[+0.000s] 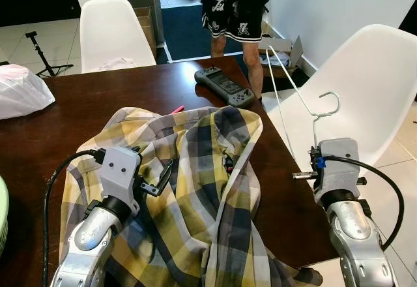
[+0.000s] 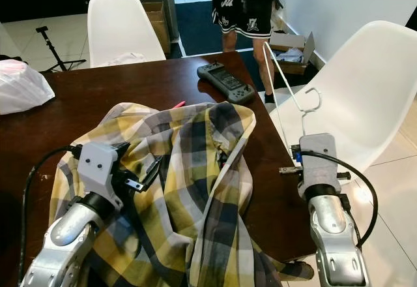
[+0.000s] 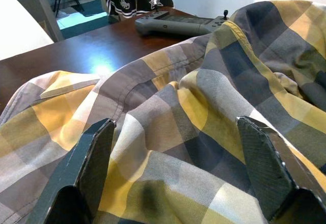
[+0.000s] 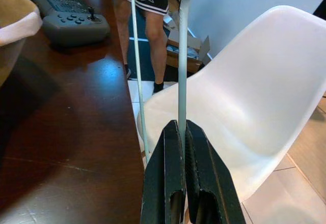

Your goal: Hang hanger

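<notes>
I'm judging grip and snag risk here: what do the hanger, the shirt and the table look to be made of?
Hanger: thin wire, seemingly white-coated metal, judging by its slim bent hook; the right end effector is shut on it.
Shirt: soft woven cloth, yellow-grey plaid, matte and creased.
Table: dark brown wood or veneer, glossy, showing reflections.

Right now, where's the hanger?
The hanger is held upright in the right tool, off the table's right edge, in front of the white chair.
</notes>
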You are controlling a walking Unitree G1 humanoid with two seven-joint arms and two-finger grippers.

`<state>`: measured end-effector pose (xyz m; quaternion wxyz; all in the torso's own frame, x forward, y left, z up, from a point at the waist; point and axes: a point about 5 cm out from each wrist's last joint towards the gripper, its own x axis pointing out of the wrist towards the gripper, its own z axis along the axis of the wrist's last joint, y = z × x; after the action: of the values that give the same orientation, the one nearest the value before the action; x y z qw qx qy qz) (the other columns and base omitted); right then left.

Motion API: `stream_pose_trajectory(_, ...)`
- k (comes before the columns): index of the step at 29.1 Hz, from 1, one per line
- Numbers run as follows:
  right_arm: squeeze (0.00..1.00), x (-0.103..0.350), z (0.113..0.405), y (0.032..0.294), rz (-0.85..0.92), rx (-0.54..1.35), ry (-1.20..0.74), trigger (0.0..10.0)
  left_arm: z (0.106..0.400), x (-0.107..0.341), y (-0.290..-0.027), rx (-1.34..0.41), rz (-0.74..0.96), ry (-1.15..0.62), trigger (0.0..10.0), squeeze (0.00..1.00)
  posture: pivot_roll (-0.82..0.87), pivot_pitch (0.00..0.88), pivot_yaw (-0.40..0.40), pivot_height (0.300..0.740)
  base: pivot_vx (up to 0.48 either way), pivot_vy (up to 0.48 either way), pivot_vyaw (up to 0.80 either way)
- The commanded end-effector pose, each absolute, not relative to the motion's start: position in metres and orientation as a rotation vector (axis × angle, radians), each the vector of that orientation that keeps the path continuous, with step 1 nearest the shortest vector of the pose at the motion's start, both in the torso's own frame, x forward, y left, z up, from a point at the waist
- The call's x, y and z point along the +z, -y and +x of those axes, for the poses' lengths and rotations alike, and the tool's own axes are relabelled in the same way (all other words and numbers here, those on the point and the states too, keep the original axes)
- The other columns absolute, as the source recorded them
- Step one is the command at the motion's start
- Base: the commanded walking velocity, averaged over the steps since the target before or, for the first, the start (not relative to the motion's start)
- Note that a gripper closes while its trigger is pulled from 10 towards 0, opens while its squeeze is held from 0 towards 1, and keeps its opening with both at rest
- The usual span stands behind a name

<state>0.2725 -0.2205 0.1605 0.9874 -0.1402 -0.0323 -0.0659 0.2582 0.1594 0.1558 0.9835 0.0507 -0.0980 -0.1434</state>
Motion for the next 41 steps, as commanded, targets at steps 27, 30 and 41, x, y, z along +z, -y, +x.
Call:
stream_pose_trajectory(27, 0.00, 0.1576, 0.2723, 0.2191, -0.255, -0.133, 0.045, 10.0, 0.2585, 0.1520, -0.1615, -0.276, 0.072, 0.174, 10.0, 0.00, 0.05, 0.192, 0.008, 0.740, 0.000, 0.000, 0.00)
stream_pose_trajectory(30, 0.00, 0.1580, 0.2725, 0.2190, -0.255, -0.133, 0.045, 10.0, 0.2586, 0.1524, -0.1615, -0.275, 0.072, 0.175, 10.0, 0.00, 0.05, 0.196, 0.004, 0.740, 0.000, 0.000, 0.00)
stream_pose_trajectory(41, 0.00, 0.1583, 0.2720, 0.2187, -0.255, -0.134, 0.044, 10.0, 0.2583, 0.1525, -0.1619, -0.276, 0.070, 0.174, 10.0, 0.00, 0.04, 0.200, 0.008, 0.740, 0.000, 0.000, 0.00)
